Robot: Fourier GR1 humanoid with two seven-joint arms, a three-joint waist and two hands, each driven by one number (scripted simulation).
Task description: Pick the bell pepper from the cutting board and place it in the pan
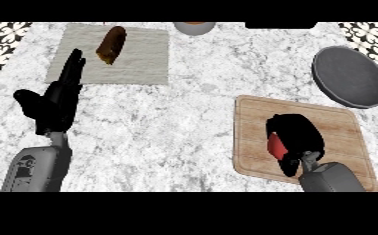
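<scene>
the right hand [295, 136] is curled down over the bell pepper [276, 145] on the cutting board [336, 124], its black fingers and thumb wrapped round it so that only a red sliver shows at the hand's left side. that visible strip runs roughly from the board's far side toward its near side, tilted a little; which way the stem points cannot be told, since the hand hides most of it. the pepper sits near the middle of the board, slightly toward the board's left edge and near edge.

the left hand [53, 104] rests open at the counter's left side, fingers straight and pointing away, thumb spread out.

the counter [192, 114] is white marble with grey veining. the wooden board lies at its right near part, corners rounded, turned slightly off square. the pan [347, 76], dark grey and round, sits just beyond the board's far right corner, at the counter's right edge, apart from the board. a pale cloth mat [140, 59] lies at the far left, with a brown oblong item [111, 44] on it. a grey bowl [195, 27] is cut by the far edge. patterned tile [13, 35] shows at both far corners.

a wide bare stretch of counter lies between the mat and the board; bare board lies between the right hand and the board's far right corner nearest the pan.
</scene>
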